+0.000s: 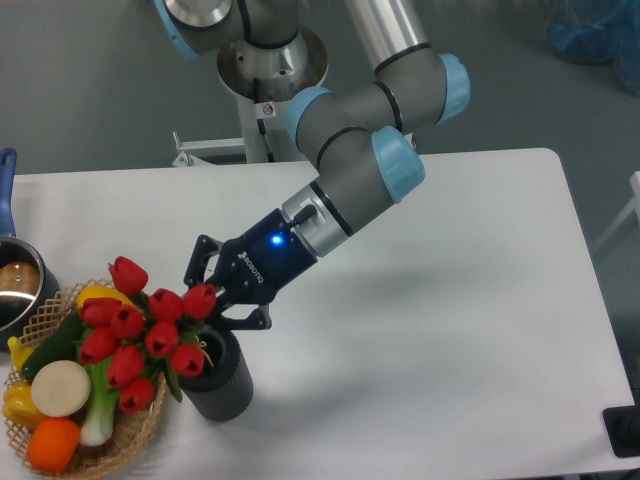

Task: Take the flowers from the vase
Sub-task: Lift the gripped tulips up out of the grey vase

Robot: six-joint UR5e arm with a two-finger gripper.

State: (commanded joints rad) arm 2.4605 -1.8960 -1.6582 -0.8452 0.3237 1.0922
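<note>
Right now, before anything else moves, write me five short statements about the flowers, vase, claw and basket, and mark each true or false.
1. The claw is shut on the flowers. True.
2. The vase lies tipped over on the table. False: it stands upright, its open rim showing.
3. The tulip heads hang over the near edge of the wicker basket. True.
4. The steel pot stands at the table's right edge. False: it sits at the left edge, behind the basket.
5. The tulips are yellow. False: they are red, with green leaves.
</note>
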